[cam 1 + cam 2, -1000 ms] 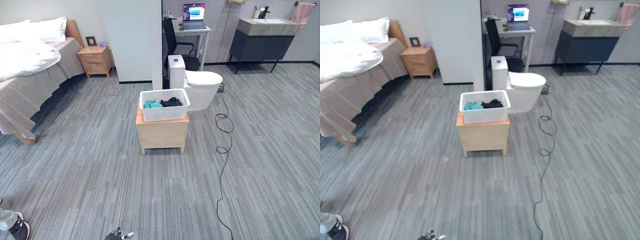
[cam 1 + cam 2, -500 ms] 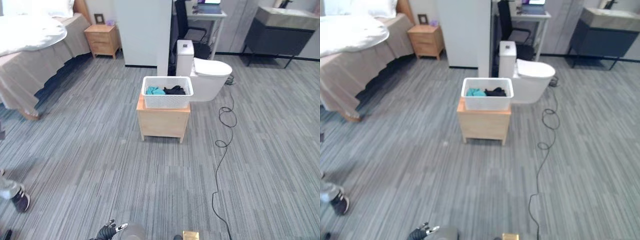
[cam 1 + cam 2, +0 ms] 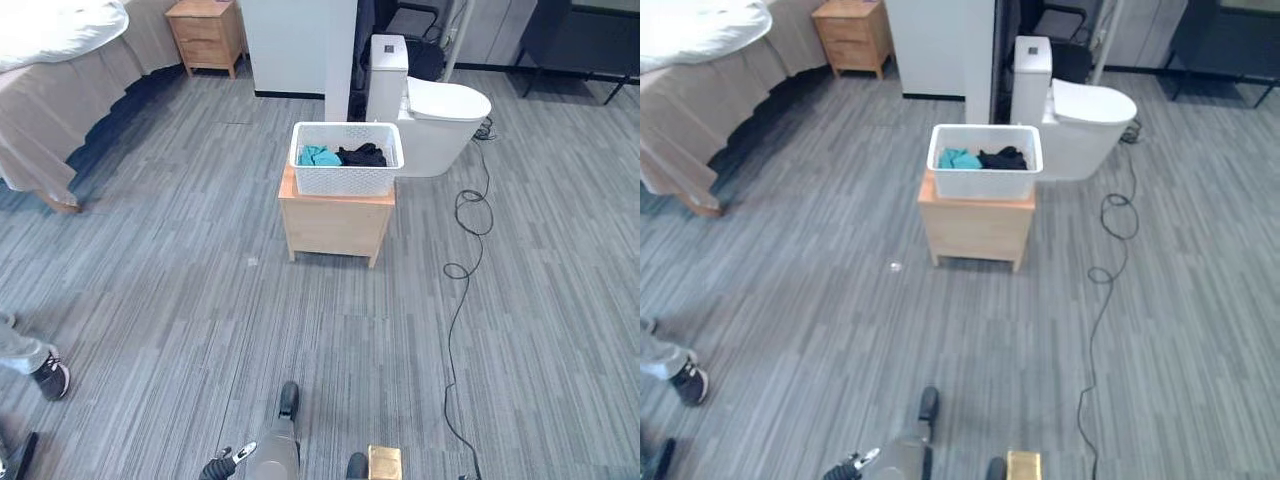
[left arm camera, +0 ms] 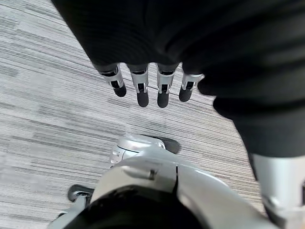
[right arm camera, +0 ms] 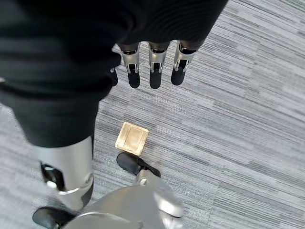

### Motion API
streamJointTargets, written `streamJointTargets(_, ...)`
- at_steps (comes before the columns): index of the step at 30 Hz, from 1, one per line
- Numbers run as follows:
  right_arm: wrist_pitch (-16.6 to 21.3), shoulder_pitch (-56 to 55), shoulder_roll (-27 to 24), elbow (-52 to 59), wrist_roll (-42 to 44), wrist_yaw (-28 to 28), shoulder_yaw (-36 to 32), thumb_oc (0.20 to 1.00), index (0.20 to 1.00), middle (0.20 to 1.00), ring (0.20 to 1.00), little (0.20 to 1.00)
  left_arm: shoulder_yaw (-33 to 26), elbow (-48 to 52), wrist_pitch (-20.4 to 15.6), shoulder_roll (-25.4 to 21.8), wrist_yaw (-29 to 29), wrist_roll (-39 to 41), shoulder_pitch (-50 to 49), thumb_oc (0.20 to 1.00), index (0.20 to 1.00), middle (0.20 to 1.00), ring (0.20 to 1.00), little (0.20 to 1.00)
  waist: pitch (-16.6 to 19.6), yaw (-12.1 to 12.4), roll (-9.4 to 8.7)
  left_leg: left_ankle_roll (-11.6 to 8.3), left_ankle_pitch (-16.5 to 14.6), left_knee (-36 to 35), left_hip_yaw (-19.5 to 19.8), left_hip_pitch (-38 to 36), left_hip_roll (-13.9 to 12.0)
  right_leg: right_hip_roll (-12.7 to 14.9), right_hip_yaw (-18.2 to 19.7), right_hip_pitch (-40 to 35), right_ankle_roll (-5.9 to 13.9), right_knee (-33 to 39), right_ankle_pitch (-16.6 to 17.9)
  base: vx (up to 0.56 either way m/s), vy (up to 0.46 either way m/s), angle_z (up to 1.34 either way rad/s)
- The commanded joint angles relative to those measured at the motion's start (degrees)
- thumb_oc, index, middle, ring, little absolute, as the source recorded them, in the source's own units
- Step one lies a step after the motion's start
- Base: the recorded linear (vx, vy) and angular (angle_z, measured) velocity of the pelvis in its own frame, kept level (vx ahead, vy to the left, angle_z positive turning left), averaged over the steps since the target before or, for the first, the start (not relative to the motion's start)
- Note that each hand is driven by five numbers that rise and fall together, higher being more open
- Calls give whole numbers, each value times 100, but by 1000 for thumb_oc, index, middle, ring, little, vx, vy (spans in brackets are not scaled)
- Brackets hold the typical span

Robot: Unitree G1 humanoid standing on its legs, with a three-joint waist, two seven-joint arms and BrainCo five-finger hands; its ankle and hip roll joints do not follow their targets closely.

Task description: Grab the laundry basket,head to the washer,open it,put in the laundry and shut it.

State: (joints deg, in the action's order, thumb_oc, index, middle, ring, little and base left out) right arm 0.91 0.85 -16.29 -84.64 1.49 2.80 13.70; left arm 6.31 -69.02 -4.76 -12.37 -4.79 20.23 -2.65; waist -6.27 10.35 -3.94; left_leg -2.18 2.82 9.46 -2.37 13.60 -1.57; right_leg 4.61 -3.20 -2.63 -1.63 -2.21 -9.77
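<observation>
The white laundry basket (image 3: 347, 181) stands on a small wooden cabinet (image 3: 335, 225) a few steps ahead of me. Inside it lie a teal garment (image 3: 320, 156) and a black garment (image 3: 364, 154). My left hand (image 4: 143, 88) hangs at my side over the carpet, fingers straight and holding nothing; it also peeks in at the bottom edge of the left eye view (image 3: 222, 465). My right hand (image 5: 155, 67) hangs the same way, fingers relaxed and nothing in it. Both hands are far from the basket.
A white toilet (image 3: 440, 115) stands just behind the cabinet, beside a white partition wall (image 3: 300, 45). A bed (image 3: 60, 70) and a nightstand (image 3: 205, 30) are at the far left. A person's shoe (image 3: 48, 377) is at the left. A brass floor plate (image 5: 132, 138) lies by my feet.
The camera has tilted down and come closer to the basket, so the whole scene has shifted. The basket and cabinet keep their poses; both hands have moved, and the left has turned.
</observation>
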Motion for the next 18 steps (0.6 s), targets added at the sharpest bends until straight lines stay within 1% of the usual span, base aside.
streamJointTargets(1, -26, -199, -107, 376, 171, 7, -13, 1000, 1000, 1000, 1000, 1000, 101, 624, -114, -284, -9, 29, -161, 1000, 1000, 1000, 1000, 1000, 172, -55, -94, 328, 113, 40, -103, 765, 219, 481, -95, -638, 1031, -1901, 1310, 347, 248, -54)
streamJointTargets(2, -24, -185, -130, 423, 187, 0, -24, 1000, 1000, 1000, 1000, 1000, 117, 744, -106, -326, -22, 44, -164, 1000, 1000, 1000, 1000, 1000, 128, -117, -44, 420, 14, 6, -122, 621, 249, 489, -34, -437, 1075, -2406, 1723, 347, 239, -29)
streamJointTargets(3, -18, -124, -180, 493, 229, -21, -41, 1000, 1000, 1000, 1000, 1000, 135, 876, -108, -384, -11, 64, -146, 1000, 1000, 1000, 1000, 1000, 36, -224, 51, 521, -77, -42, -103, 420, 262, 501, -31, -186, 1115, -2988, 2038, 362, 223, 21)
streamJointTargets(4, -13, -64, -216, 578, 267, -37, -61, 1000, 1000, 1000, 1000, 1000, 151, 908, -135, -430, 24, 91, -108, 1000, 1000, 1000, 1000, 1000, -17, -271, 155, 589, -171, -112, -96, 233, 238, 545, -111, 57, 1173, -3283, 2179, 518, 252, 33)
streamJointTargets(5, 20, 10, -209, 732, 383, -82, -96, 1000, 1000, 1000, 1000, 1000, 171, 1049, -165, -466, 90, 193, -52, 1000, 1000, 1000, 1000, 1000, -124, -392, 301, 644, -319, -289, -114, -243, 165, 882, -641, 589, 1089, -3524, 2035, 571, 204, 37)
streamJointTargets(7, 51, -29, -199, 807, 503, -76, -113, 1000, 1000, 1000, 1000, 1000, 202, 1117, -175, -465, 93, 254, 33, 1000, 1000, 1000, 1000, 1000, -219, -579, 419, 573, -440, -431, -54, -697, 123, 864, -1030, 1002, 893, -3103, 1255, 502, 67, -20)
streamJointTargets(8, 51, -62, -199, 836, 534, -88, -133, 1000, 1000, 1000, 1000, 1000, 219, 1176, -183, -462, 90, 288, 39, 1000, 1000, 1000, 1000, 1000, -266, -660, 438, 512, -532, -461, -58, -894, 102, 870, -1199, 1137, 852, -2757, 1041, 401, -84, -39)
streamJointTargets(9, 61, -76, -202, 853, 549, -113, -141, 1000, 1000, 1000, 1000, 1000, 237, 1221, -197, -455, 94, 271, 43, 1000, 1000, 1000, 1000, 1000, -291, -718, 420, 439, -642, -474, -58, -1045, 102, 904, -1343, 1158, 856, -2209, 968, 427, -157, 0)
streamJointTargets(10, 61, -84, -217, 854, 548, -146, -152, 1000, 1000, 1000, 1000, 1000, 270, 1240, -211, -437, 96, 257, 52, 1000, 1000, 1000, 1000, 1000, -308, -780, 394, 338, -787, -520, -34, -1238, 96, 965, -1458, 1213, 898, -1504, 1016, 417, -202, 35)
streamJointTargets(11, 51, -87, -213, 855, 551, -144, -160, 1000, 1000, 1000, 1000, 1000, 283, 1260, -217, -417, 91, 248, 60, 1000, 1000, 1000, 1000, 1000, -294, -831, 379, 259, -867, -561, 5, -1354, 83, 1003, -1468, 1199, 943, -989, 1108, 599, -355, 79)
streamJointTargets(12, -78, 323, -551, 1196, 635, -31, -173, 1000, 1000, 1000, 1000, 1000, 295, 1236, -189, -507, 56, 178, 38, 1000, 1000, 1000, 1000, 1000, -281, -841, 255, 87, -1112, -541, 165, -1606, 19, 1070, -1223, 1236, 1097, -155, 1422, 585, -370, 80)
streamJointTargets(13, -2, 150, -467, 1228, 672, -32, -204, 1000, 1000, 1000, 1000, 1000, 279, 1243, -226, -500, 63, 156, 83, 1000, 1000, 1000, 1000, 1000, -258, -917, 210, 38, -1189, -532, 273, -1687, 43, 1150, -975, 1368, 1193, 102, 1590, 570, -365, 73)
streamJointTargets(14, -22, 50, -420, 1164, 664, -34, -244, 1000, 1000, 1000, 1000, 1000, 238, 1322, -244, -458, 73, 142, 40, 1000, 1000, 1000, 1000, 1000, -265, -947, 210, 4, -1274, -511, 300, -1803, 0, 1170, -786, 1425, 1276, 259, 1736, 380, -240, 54)
streamJointTargets(16, -8, -13, -353, 1050, 643, -68, -287, 1000, 1000, 1000, 1000, 1000, 213, 1447, -257, -422, 81, 140, -35, 1000, 1000, 1000, 1000, 1000, -226, -964, 215, -66, -1394, -545, 352, -2063, -105, 1212, -714, 1477, 1377, 403, 1956, 374, -243, 92)
streamJointTargets(17, -34, -92, -406, 1142, 567, -47, -324, 1000, 1000, 1000, 1000, 1000, 192, 1539, -233, -469, 58, 98, -150, 1000, 1000, 1000, 1000, 1000, -172, -1000, 185, -99, -1470, -565, 397, -2188, -149, 1198, -688, 1429, 1391, 400, 1971, 496, -373, 102)
streamJointTargets(18, -4, -204, -429, 1123, 553, -4, -337, 1000, 1000, 1000, 1000, 1000, 182, 1431, -221, -465, 24, -4, -247, 1000, 1000, 1000, 1000, 1000, -41, -1038, 141, -150, -1563, -563, 457, -2411, -231, 1094, -537, 1365, 1353, 255, 1955, 476, -394, 63)
